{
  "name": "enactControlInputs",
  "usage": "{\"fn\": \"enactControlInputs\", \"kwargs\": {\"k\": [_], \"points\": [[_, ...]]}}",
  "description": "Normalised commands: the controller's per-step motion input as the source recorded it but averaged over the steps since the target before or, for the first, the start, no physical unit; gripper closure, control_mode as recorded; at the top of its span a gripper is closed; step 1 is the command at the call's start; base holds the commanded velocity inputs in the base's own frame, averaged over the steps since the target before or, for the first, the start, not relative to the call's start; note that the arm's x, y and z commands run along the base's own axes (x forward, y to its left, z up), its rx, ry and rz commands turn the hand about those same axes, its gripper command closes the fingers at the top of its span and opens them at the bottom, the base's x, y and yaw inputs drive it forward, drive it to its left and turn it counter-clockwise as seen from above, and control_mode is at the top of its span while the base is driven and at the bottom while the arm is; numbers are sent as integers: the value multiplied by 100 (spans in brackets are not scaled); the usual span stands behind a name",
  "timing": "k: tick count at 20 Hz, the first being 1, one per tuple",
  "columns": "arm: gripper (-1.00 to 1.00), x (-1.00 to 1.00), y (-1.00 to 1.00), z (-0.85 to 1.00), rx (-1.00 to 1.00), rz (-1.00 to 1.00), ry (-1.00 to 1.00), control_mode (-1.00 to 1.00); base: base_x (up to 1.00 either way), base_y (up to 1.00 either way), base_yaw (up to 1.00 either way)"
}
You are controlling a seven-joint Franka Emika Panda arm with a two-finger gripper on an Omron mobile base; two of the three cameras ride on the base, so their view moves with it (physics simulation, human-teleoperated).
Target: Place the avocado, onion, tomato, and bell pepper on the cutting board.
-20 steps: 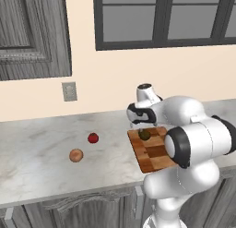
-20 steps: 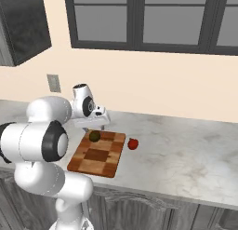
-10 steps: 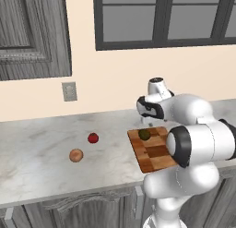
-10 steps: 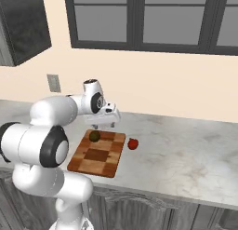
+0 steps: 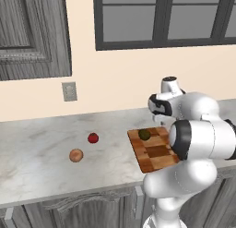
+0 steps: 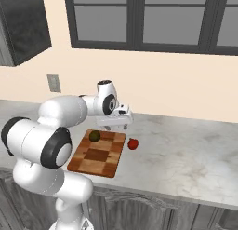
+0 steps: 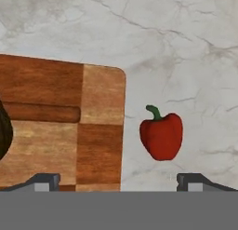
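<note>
Hanging above the back corner of the cutting board (image 6: 97, 154), the gripper (image 6: 116, 124) had its jaws spread wide and held nothing. In the hand view its two finger tips (image 7: 44, 181) rose far apart at the bottom edge, and the red bell pepper (image 7: 161, 135) lay on the counter just beside the board's edge, not touching it. The avocado (image 6: 94, 136) sat on the back part of the board; in the hand view it was cut off at the left edge, so only a dark curved piece showed. From the left base view the arm covered the right part of the board, and the gripper itself was hard to make out behind the white wrist. The onion (image 5: 76, 155) and the tomato (image 5: 93, 138) lay on the counter well apart from the board, near each other. The counter (image 5: 37, 144) was pale grey marble with thin veins. Behind it stood a cream wall with a wall outlet (image 5: 69, 91), a dark-framed window (image 5: 166, 19) above, and a grey wooden upper cabinet (image 5: 32, 33).
</note>
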Motion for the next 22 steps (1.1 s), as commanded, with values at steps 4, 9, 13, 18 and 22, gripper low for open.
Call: {"fn": "enactControlInputs", "kwargs": {"k": [4,9,13,18,22], "points": [[-100,0,-61,-1,0,-1,0,-100,0,0,0],[-100,-7,-52,-12,4,-5,0,-100,0,0,0],[-100,-1,-23,-26,4,-6,-1,-100,0,0,0],[-100,0,-5,-19,3,-3,0,-100,0,0,0],[-100,0,1,-23,1,-1,0,-100,0,0,0]]}}
